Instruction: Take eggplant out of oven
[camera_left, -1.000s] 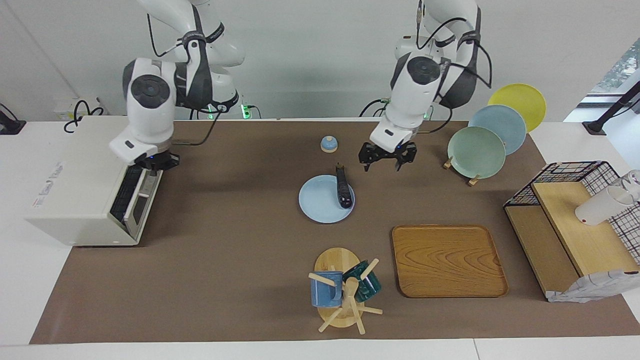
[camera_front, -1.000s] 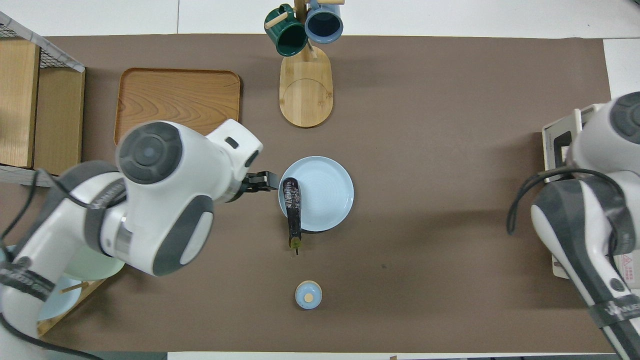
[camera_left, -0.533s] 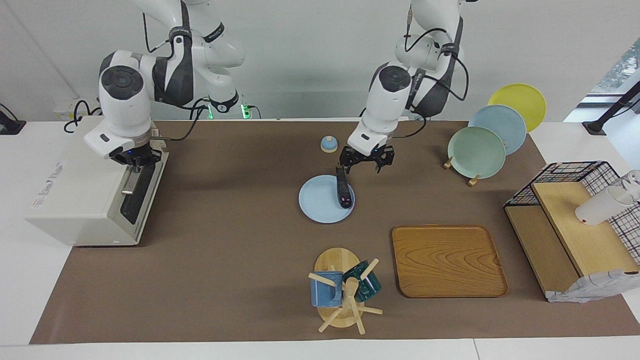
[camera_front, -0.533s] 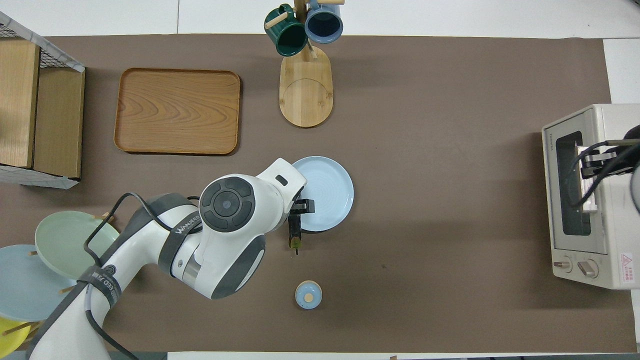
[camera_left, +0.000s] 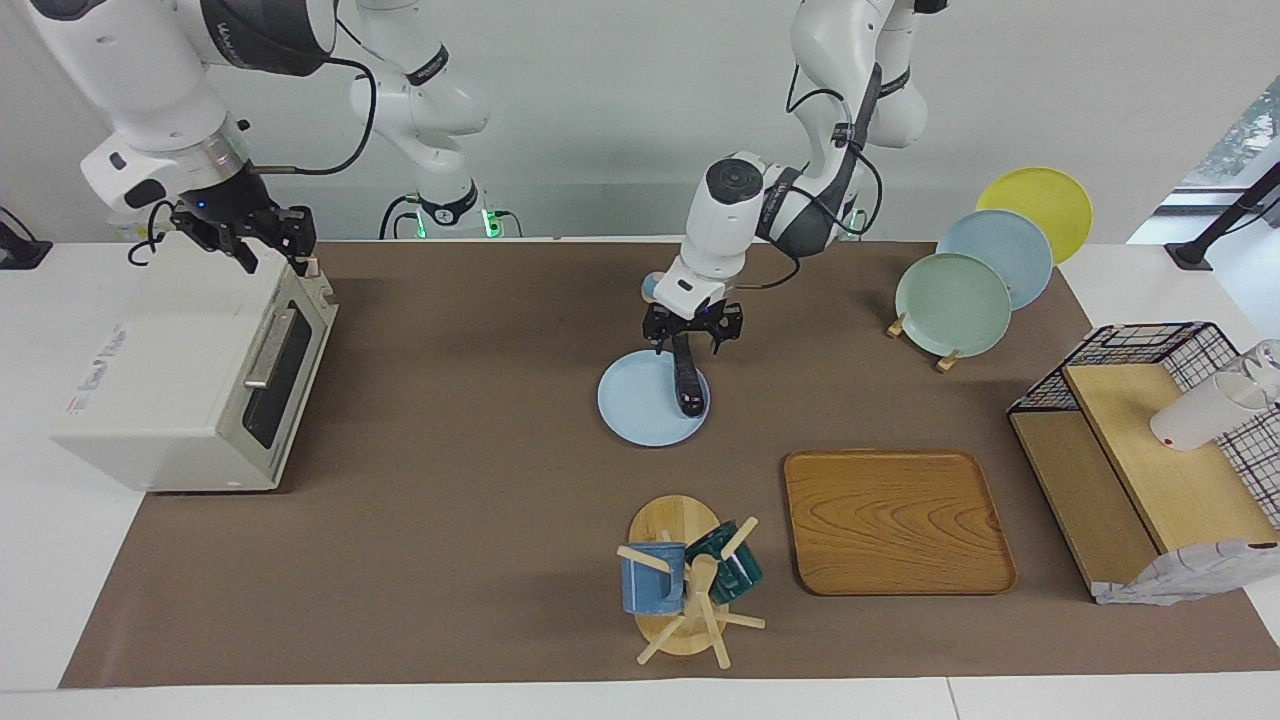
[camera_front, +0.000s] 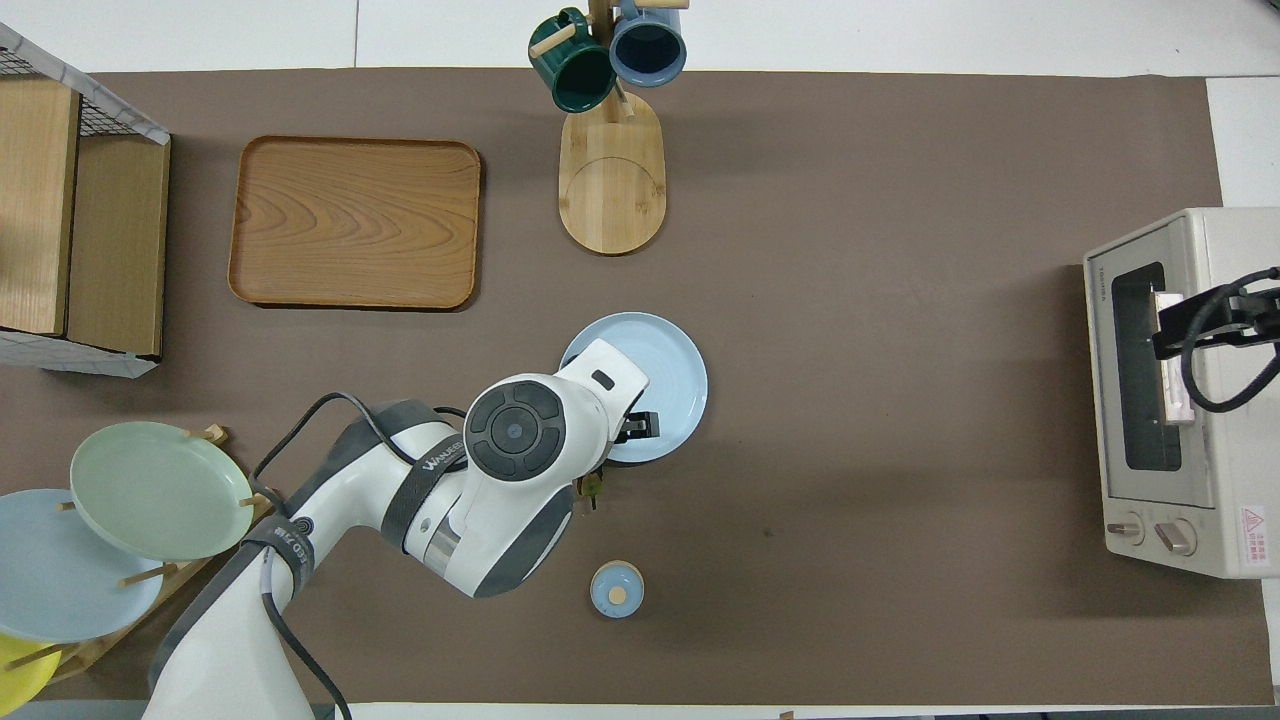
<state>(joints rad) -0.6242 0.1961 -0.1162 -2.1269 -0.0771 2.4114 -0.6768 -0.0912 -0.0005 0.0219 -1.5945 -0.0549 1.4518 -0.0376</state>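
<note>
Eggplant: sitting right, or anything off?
Slightly off. The eggplant lies across the rim of the light blue plate, its stem end overhanging toward the robots instead of resting fully inside. The left gripper is open over that stem end. The oven door is closed; right gripper above it.

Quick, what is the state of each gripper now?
Left gripper: open, fingers astride the eggplant on the plate, not gripping.
Right gripper: open, empty, above the oven at its closed door.

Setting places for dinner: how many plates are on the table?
4: a light blue plate mid-table under the eggplant, plus green, blue and yellow plates standing in a rack toward the left arm's end.
</note>
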